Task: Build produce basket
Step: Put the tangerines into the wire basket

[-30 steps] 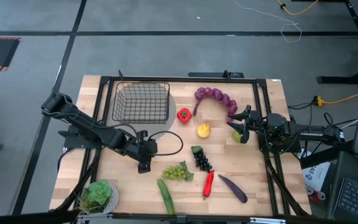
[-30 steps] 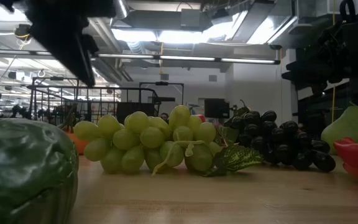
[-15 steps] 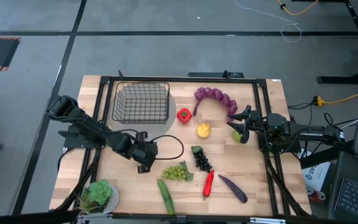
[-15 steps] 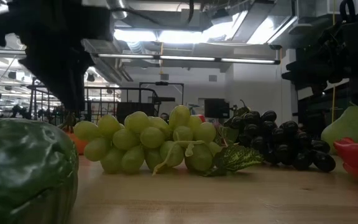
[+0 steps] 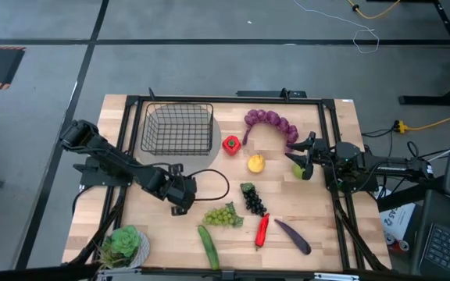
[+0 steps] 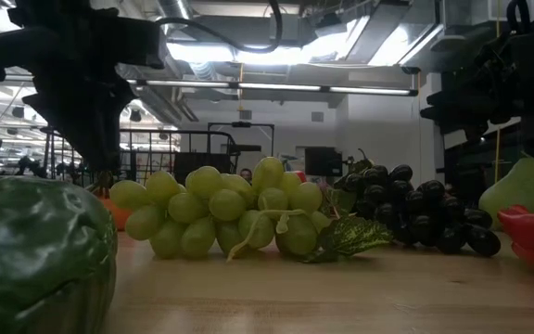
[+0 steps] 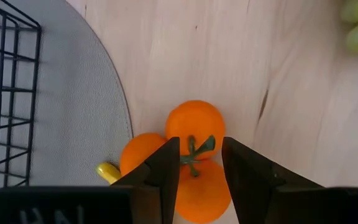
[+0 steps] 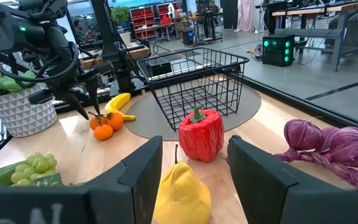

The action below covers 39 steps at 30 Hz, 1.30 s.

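Robotics lab, ceiling strip lights [image 6: 248, 88], workbenches, floor cables [image 5: 366, 35]

Basket [image 5: 177, 129] at the table's [image 5: 326, 226] rear left, grapes [image 5: 223, 215] and cucumber [image 5: 208, 246] near the front.

No readable text or labels.

You have a pale wooden worktop [image 5: 162, 226] edged by a black metal frame [image 5: 233, 99]. A round grey mat [image 5: 216, 131] lies on it, just beyond the left end effector. A green potted plant [image 5: 122, 243] in a white patterned pot [image 8: 18, 115] stands at the worktop's near corner, in front of that end effector. Beyond the worktop, yellow [image 5: 381, 11] and white [image 5: 366, 37] cables trail across the grey floor [image 5: 209, 62].
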Each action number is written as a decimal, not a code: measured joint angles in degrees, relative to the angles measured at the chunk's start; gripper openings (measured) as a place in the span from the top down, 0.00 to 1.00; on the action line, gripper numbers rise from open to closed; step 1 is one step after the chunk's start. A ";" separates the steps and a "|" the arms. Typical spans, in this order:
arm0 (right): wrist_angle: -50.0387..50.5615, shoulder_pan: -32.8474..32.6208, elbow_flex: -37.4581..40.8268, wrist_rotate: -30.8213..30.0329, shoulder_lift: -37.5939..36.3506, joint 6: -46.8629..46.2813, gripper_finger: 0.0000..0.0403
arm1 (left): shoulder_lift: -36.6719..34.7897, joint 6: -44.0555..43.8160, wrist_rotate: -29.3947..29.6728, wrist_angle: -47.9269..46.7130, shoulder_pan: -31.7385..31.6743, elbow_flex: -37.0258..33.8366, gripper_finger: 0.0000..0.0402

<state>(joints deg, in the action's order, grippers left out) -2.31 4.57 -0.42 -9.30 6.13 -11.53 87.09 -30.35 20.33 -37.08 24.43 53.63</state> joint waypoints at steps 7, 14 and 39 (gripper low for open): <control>0.00 0.01 0.02 0.04 0.00 0.00 0.54 | 0.00 -0.94 0.21 0.01 0.00 0.00 0.72; 0.01 0.00 0.01 0.07 0.00 0.00 0.54 | 0.00 -1.09 0.21 0.04 0.00 0.00 0.86; 0.00 -0.01 0.02 -0.02 0.02 0.02 0.54 | -0.15 31.27 31.56 10.96 -0.01 19.06 1.00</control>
<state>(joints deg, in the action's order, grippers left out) -2.31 4.56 -0.41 -9.32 6.15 -11.51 86.94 0.93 51.88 -26.11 24.42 72.69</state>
